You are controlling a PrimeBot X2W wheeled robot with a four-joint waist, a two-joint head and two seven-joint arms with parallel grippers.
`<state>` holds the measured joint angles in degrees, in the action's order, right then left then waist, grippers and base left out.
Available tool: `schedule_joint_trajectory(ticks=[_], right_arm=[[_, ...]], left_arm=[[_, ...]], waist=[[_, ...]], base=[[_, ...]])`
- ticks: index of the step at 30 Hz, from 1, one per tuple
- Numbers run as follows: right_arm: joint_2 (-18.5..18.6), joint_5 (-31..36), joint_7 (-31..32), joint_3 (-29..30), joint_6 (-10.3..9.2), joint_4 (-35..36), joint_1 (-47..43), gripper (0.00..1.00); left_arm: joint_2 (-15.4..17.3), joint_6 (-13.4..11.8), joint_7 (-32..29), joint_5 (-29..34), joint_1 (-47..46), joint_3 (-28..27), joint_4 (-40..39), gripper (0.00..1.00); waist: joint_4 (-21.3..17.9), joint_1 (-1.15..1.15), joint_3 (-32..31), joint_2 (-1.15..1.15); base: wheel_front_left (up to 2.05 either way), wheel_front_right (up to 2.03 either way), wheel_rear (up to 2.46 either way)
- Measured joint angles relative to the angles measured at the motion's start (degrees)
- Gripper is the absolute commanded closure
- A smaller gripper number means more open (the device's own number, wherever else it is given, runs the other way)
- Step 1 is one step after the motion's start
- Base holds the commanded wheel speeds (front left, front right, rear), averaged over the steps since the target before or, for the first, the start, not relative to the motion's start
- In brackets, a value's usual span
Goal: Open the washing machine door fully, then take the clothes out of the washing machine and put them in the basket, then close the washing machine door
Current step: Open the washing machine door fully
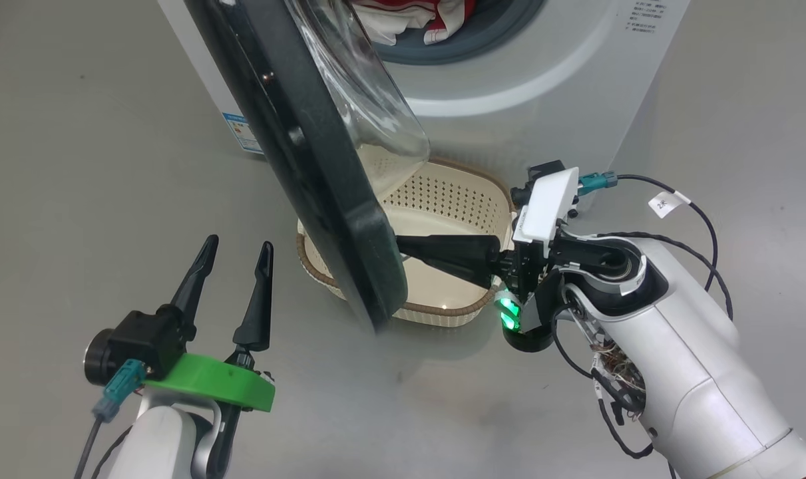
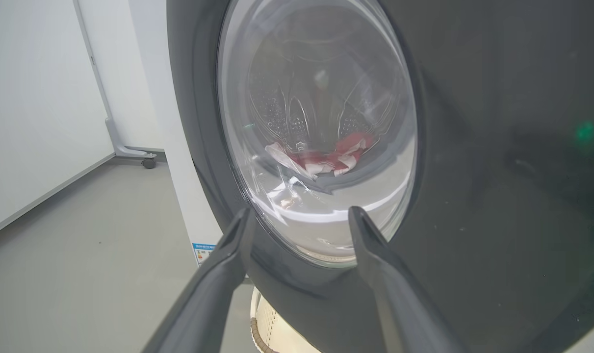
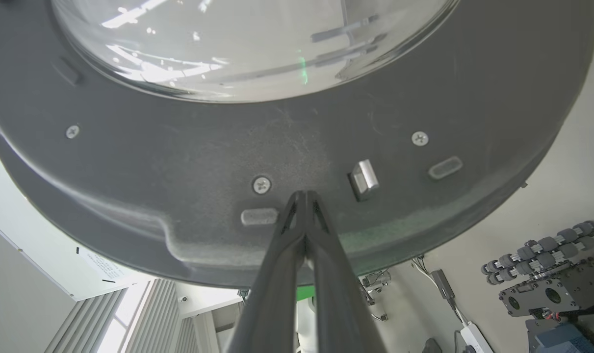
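Our right fingers [image 3: 297, 235], pressed together and empty, rest tip-first against the inner rim of the part-open washing machine door [image 1: 323, 166] over the basket [image 1: 442, 196], our left fingers [image 1: 261, 293] wide outside it; we fear the tips skidding off and the door hitting the left fingers.

It looks like a lab: the washing machine [image 1: 509, 100] stands on bare grey floor [image 2: 71, 284] near a wheeled white partition [image 2: 37, 98], with machined equipment [image 3: 547, 274] at the right wrist view's lower right.
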<state>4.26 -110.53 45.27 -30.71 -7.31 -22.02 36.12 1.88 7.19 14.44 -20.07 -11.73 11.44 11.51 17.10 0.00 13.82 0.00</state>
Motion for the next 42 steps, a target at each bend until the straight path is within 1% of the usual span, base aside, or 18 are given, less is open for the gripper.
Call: schedule_joint_trajectory(ticks=[6, 14, 19, 23, 24, 26, 29, 32, 37, 38, 42], right_arm=[[-0.02, -0.99, -1.76, -2.50, 0.00, 1.34, -0.28, 1.00], [-0.07, -1.30, -4.33, -2.99, 0.00, 1.67, -0.30, 1.00], [-0.24, 2.14, -6.71, -2.99, 0.18, 1.67, -0.30, 1.00], [0.63, 6.43, -8.57, -4.31, 2.19, 1.68, -0.30, 1.00], [0.63, 6.43, -8.57, -4.31, 2.19, 1.68, -0.30, 1.00], [1.94, 9.61, -9.92, -5.39, 3.35, 1.66, -0.30, 1.00], [4.41, 14.34, -12.48, -6.62, 5.35, 1.49, -0.32, 1.00], [6.91, 20.35, -15.91, -8.09, 7.90, 1.56, -0.39, 1.00], [11.36, 30.42, -23.20, -9.06, 12.05, 2.41, -0.88, 1.00], [12.00, 31.77, -24.81, -8.93, 12.51, 2.67, -1.05, 1.00], [12.25, 34.44, -31.04, -7.66, 12.74, 3.52, -3.16, 1.00]], left_arm=[[0.00, 0.00, 0.00, 0.00, 0.01, -0.01, -0.08, 0.00], [0.00, 0.00, 0.00, 0.03, 0.15, -0.91, -0.05, 0.00], [0.00, 0.00, 0.00, 0.44, 1.15, -1.86, 0.15, 0.00], [0.00, 0.00, 0.00, 0.52, 1.96, -2.61, 0.48, 0.00], [0.00, 0.00, 0.00, 0.52, 1.96, -2.61, 0.48, 0.00], [0.01, 0.00, 0.00, 0.81, 2.46, -3.12, 0.51, 0.00], [0.03, 0.00, 0.00, 0.96, 3.17, -3.86, 0.66, 0.00], [0.04, 0.00, 0.00, 1.07, 4.00, -4.17, 0.73, 0.00], [0.11, 0.00, 0.00, 1.48, 5.25, -5.04, 0.73, 0.00], [0.13, 0.00, 0.00, 1.51, 5.61, -5.28, 0.71, 0.00], [0.56, 0.00, 0.00, 1.56, 6.70, -6.11, 0.64, 0.00]], waist=[[0.25, 0.00, 0.02, 0.00], [0.12, 0.00, -0.38, 0.00], [-0.47, 0.00, -1.47, 0.00], [-1.17, 0.00, -2.69, 0.00], [-1.17, 0.00, -2.69, 0.00], [-1.66, 0.00, -3.32, 0.00], [-2.57, 0.00, -4.28, 0.00], [-3.56, 0.00, -5.34, 0.00], [-5.50, 0.00, -7.06, 0.00], [-5.95, 0.00, -7.39, 0.00], [-7.76, 0.00, -8.64, 0.00]], base=[[0.00, 0.00, 0.00], [0.00, 0.00, 0.00], [0.00, 0.00, 0.00], [0.00, 0.00, 0.00], [0.00, 0.00, 0.00], [0.00, 0.00, 0.00], [0.00, 0.00, 0.00], [0.00, 0.00, 0.00], [0.00, 0.00, 0.00], [0.00, 0.00, 0.00], [0.00, 0.00, 0.00]])
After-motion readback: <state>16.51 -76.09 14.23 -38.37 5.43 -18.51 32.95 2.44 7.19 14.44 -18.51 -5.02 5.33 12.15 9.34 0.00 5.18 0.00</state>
